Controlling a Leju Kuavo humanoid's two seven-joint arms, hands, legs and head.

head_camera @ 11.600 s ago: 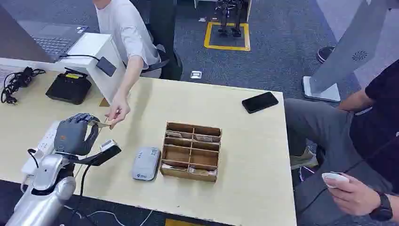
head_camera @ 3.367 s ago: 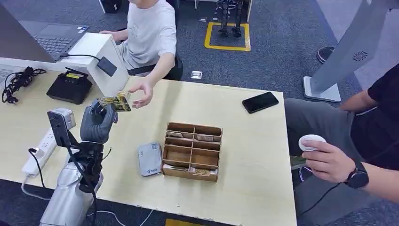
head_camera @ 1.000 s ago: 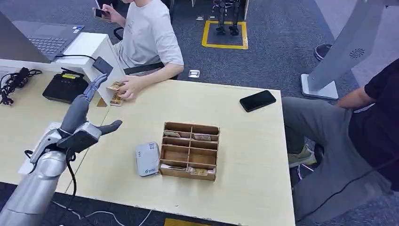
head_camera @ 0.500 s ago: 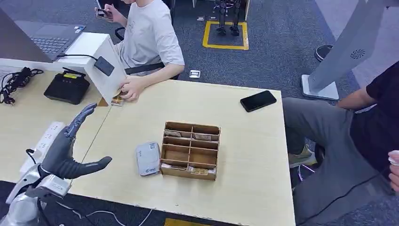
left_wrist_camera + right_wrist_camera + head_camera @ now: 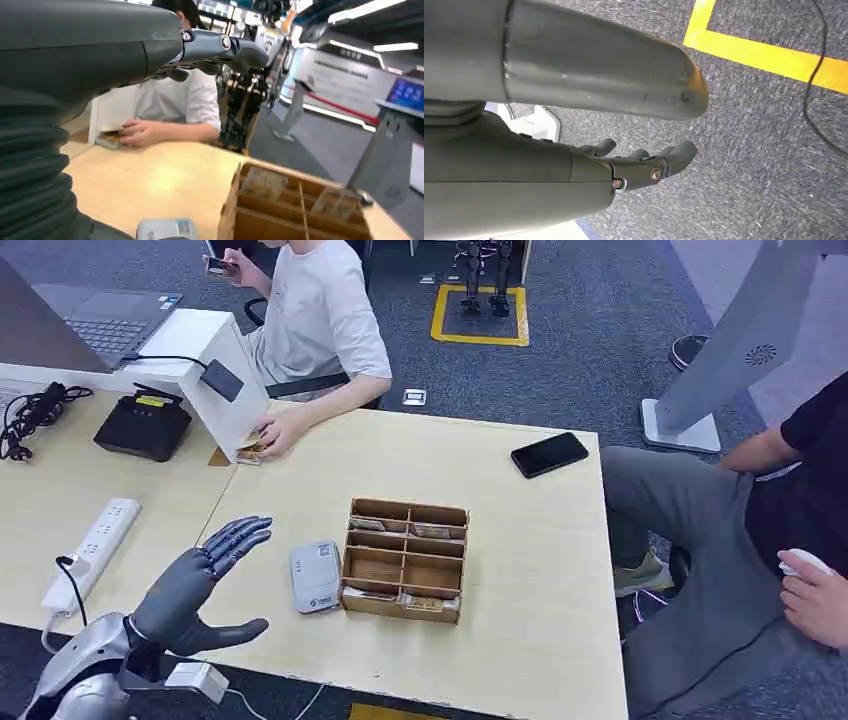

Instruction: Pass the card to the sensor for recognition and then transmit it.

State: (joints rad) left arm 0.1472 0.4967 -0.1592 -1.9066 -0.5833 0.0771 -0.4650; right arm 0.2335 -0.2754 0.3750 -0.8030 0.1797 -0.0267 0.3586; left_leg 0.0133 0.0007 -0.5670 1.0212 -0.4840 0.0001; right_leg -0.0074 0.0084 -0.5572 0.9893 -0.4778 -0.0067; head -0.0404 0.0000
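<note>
The left hand [image 5: 195,585] is wide open w/ fingers spread, holding nothing, low over the table [image 5: 520,540] near its front edge. The card [image 5: 250,451] lies far across the table, under a person's hand [image 5: 272,434], by the white box [image 5: 210,355]. The grey sensor [image 5: 314,576] sits just beside the wooden tray [image 5: 405,560]. The right hand [image 5: 644,165] hangs over carpet, fingers a bit curled, holding nothing.

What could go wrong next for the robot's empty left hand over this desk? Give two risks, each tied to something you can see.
1. The left hand hovers open close to the grey card reader and the wooden divider box; a sideways sweep could knock either.
2. The power strip and its cable lie beside the left arm, so pulling back might snag them.
</note>
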